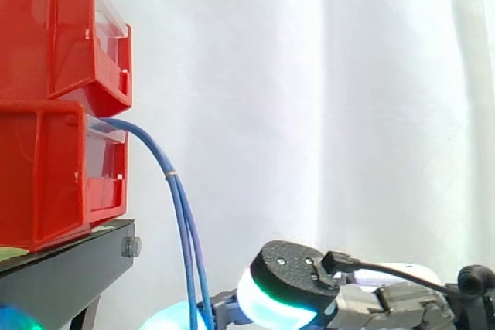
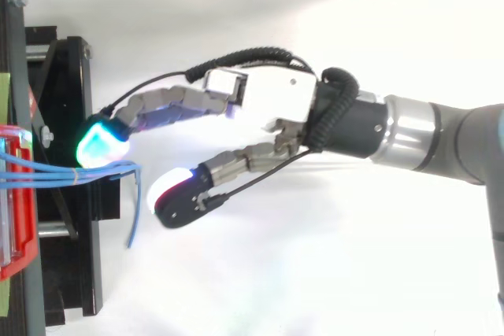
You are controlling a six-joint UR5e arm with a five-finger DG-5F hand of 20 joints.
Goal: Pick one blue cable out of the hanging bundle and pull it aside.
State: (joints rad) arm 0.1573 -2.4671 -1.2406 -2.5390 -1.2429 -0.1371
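White curtain [image 1: 309, 75], blue cables [image 1: 172, 169] between wide-spread fingers [image 2: 102, 143] of hand [image 2: 276, 100], ungrasped

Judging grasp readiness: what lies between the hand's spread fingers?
The blue cables, where they droop, in the top view; the hand is open, fingers either side.

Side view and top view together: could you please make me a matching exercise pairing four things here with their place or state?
Things:
1. blue cables
2. red bins
3. black stand
4. hand

Places or states:
A. stacked one upon the other
B. underneath, carrying the load
C. fingers straight, reaching toward the bundle
D. hanging down from the bins

Pairs: 1-D; 2-A; 3-B; 4-C.
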